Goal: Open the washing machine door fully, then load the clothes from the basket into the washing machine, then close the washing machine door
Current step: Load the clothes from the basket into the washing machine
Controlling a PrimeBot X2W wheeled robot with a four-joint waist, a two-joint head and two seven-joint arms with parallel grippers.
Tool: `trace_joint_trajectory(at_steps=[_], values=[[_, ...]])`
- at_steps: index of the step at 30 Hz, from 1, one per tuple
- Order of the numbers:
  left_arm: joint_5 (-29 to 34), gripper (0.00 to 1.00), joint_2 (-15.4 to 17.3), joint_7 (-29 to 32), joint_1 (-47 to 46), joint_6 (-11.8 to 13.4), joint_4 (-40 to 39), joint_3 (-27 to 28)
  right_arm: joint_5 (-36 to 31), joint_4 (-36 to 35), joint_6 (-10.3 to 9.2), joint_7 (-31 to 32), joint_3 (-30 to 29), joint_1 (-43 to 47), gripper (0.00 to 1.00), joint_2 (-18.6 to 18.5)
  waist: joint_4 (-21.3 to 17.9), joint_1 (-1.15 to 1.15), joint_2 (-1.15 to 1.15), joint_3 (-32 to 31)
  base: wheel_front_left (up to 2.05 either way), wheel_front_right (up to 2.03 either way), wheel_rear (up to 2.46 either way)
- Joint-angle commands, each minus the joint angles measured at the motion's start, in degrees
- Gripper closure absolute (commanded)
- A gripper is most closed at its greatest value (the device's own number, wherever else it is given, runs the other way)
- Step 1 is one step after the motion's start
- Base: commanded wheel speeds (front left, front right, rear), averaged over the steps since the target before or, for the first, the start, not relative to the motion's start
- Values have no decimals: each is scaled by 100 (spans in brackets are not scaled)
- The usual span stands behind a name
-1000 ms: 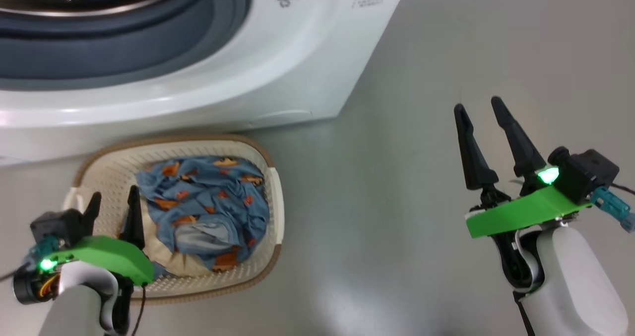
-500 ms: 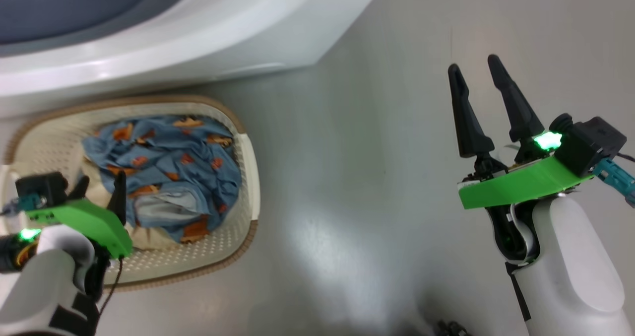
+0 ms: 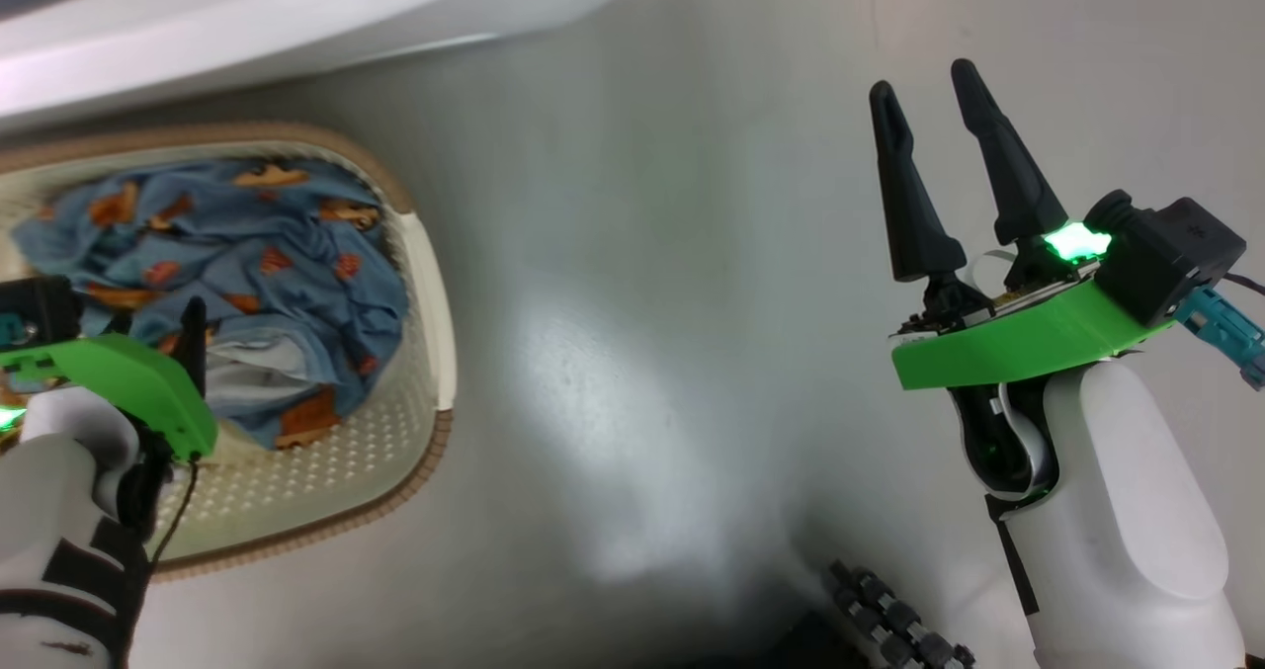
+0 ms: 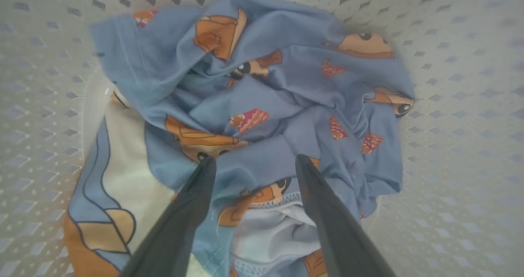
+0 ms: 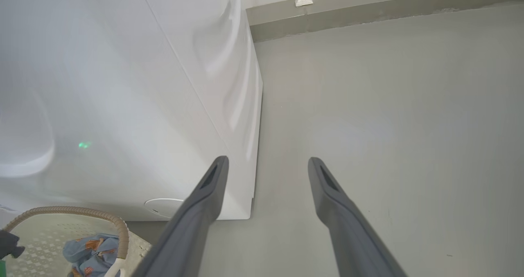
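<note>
The basket [image 3: 436, 293] sits on the grey floor [image 3: 642, 303] at the left of the scene, close in front of the washing machine [image 3: 247, 7], whose white front runs along the far edge. The clothes [image 3: 247, 244] lie crumpled inside the basket: blue fabric with orange-brown bears uppermost, and a cream-white part underneath on the near side.

The left pincer [image 4: 254, 160] is lowered into the basket with its two dark fingers [image 4: 184, 219] spread apart and nothing clamped between them. In the left wrist view the tips stand over the middle of the blue heap, one on either side of a stitched hem (whether they already touch the cloth cannot be told). The basket's perforated walls show to the left, right and far side of the heap there.

The right pincer [image 3: 921, 78] hangs over bare floor at the right, well apart from the basket, fingers pointing toward the far side and parted, holding nothing. In the right wrist view it faces the lower right corner of the machine, with the basket's brown rim to the near left and a grey skirting [image 5: 368, 11] along the far wall.
</note>
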Motion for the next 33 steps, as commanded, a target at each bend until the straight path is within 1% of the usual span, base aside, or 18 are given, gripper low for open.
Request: trace_joint_trajectory(at_steps=[1,6,14,17,19,20,21,27,33], values=[[-82,0,261,92,7,-8,105,48,-37,-154,9,-27,109,59,0,32,-180,0,-1,237,0,0,0],[-282,0,274,182,-134,-8,246,-90,-71,-187,9,-27,128,40,0,45,-254,0,-1,359,0,0,0],[-525,0,259,673,-218,-9,252,-537,-99,-214,9,-27,129,49,0,23,-291,0,-1,475,0,0,0],[-543,0,333,639,-339,-9,345,-621,-109,-211,9,-27,170,51,0,32,-330,0,-1,488,0,0,0],[-562,0,282,685,-386,-9,381,-707,-109,-203,9,-27,198,54,0,40,-354,0,-1,472,0,0,0],[-584,46,247,747,-397,-9,379,-761,-105,-198,9,-27,207,60,0,43,-361,0,-1,463,0,0,0],[-605,100,229,789,-407,-9,369,-814,-101,-191,9,-27,211,65,0,45,-363,0,-1,454,0,0,0],[-789,100,237,808,-382,-9,366,-944,-78,-161,9,-27,192,65,0,54,-372,0,-1,358,0,0,0],[-978,100,255,460,-240,-9,356,-1032,-60,-143,9,-27,183,52,0,66,-287,0,-1,137,0,0,0]])
